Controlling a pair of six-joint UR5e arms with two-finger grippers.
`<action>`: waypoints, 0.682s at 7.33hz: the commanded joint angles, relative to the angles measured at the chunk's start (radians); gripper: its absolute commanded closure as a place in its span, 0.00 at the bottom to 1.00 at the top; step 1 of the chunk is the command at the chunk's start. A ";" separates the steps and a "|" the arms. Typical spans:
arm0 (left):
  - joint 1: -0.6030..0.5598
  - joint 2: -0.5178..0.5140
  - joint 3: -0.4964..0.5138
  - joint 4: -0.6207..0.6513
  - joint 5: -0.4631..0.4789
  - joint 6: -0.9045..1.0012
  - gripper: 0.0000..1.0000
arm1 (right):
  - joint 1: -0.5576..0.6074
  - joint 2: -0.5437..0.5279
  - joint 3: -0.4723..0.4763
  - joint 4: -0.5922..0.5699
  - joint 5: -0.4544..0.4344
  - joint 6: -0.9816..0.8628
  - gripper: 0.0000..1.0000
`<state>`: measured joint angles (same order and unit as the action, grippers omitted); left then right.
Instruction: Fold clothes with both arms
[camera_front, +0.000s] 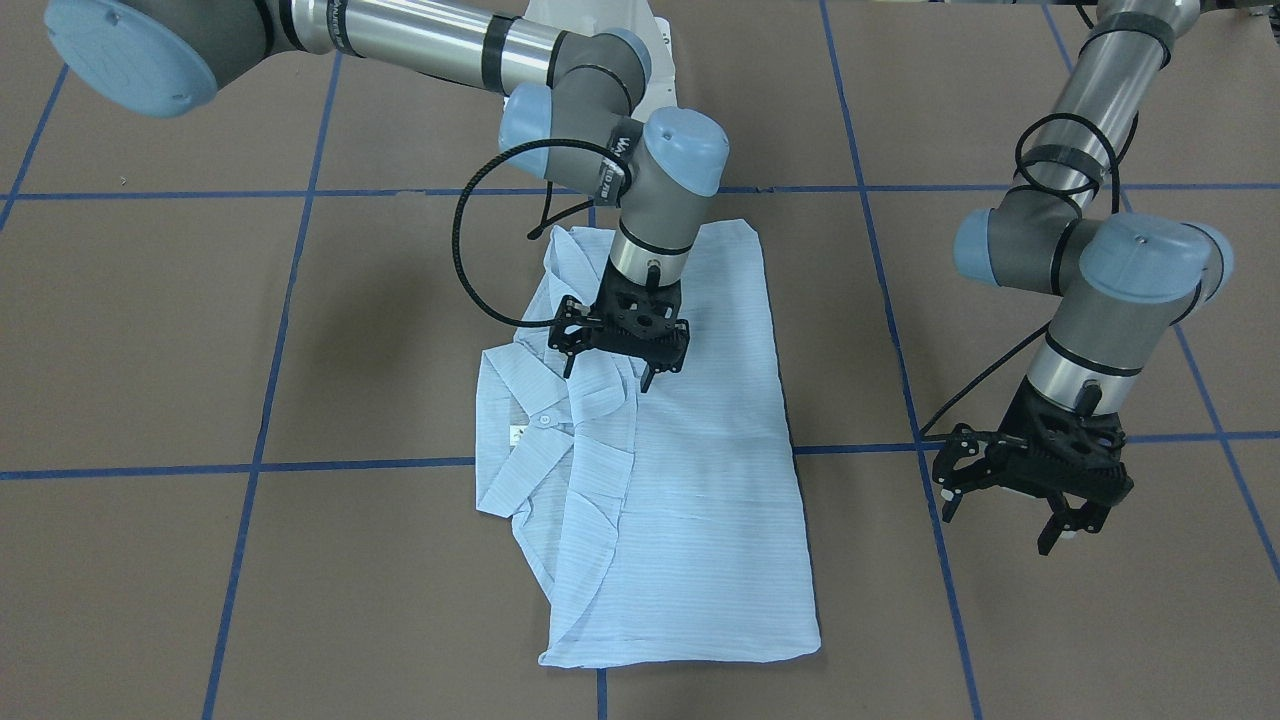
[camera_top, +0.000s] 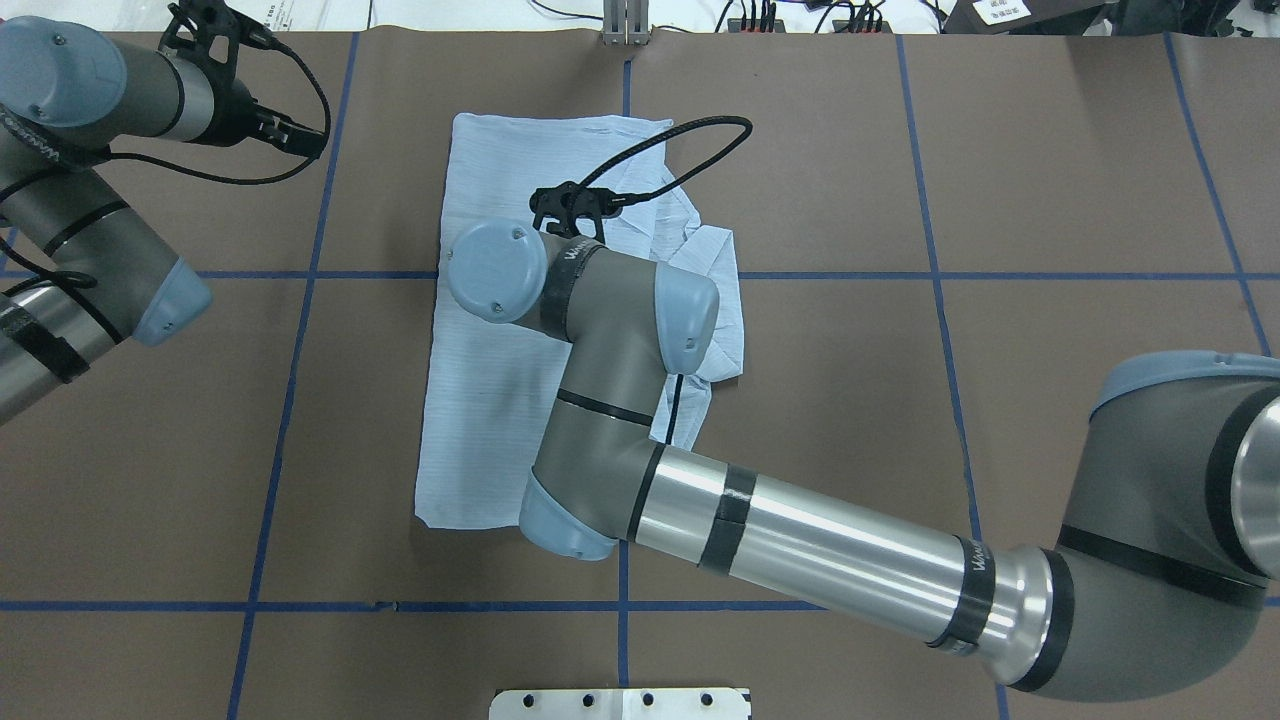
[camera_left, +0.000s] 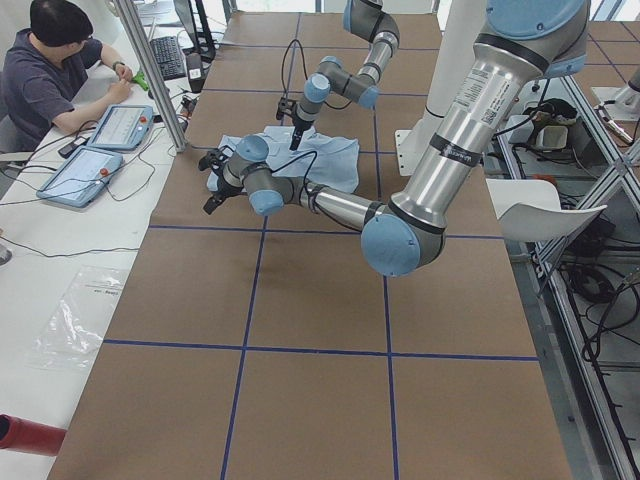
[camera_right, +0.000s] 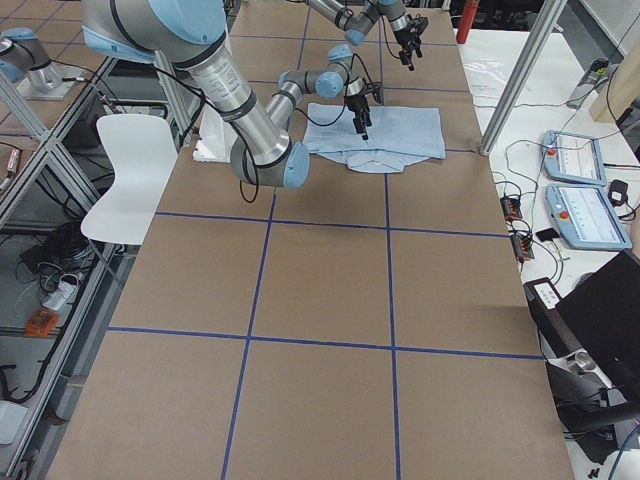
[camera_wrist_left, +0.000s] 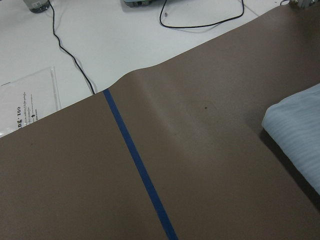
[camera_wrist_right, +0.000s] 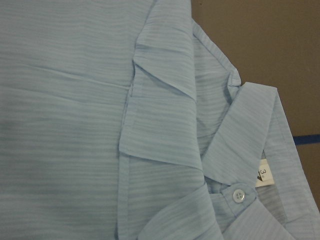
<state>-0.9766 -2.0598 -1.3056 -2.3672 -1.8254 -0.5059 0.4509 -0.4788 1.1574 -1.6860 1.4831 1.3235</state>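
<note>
Half the folding appeared done: the thin, light-blue striped shirt (camera_front: 700, 480) lay as a narrow panel on the brown worktop (camera_front: 1000, 300). The black right gripper (camera_front: 607, 375) hovered over it, fingers (camera_front: 648, 378) spread and empty. The black left gripper (camera_front: 1000, 525) hung well aside, likewise spread. Crosswise folding remained.

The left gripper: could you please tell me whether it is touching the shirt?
Apart. The front-facing view shows the left gripper well to the side of the shirt, with bare table between them.
</note>
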 joint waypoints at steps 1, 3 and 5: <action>-0.001 0.007 -0.001 -0.003 0.000 -0.002 0.00 | -0.006 0.042 -0.088 -0.023 0.011 -0.030 0.00; -0.001 0.009 -0.001 -0.004 -0.002 -0.002 0.00 | -0.015 0.042 -0.122 -0.023 0.009 -0.030 0.00; -0.001 0.010 -0.001 -0.004 -0.002 -0.002 0.00 | -0.015 0.042 -0.123 -0.026 0.009 -0.035 0.00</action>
<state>-0.9771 -2.0507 -1.3069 -2.3714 -1.8269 -0.5077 0.4365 -0.4375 1.0377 -1.7100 1.4926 1.2917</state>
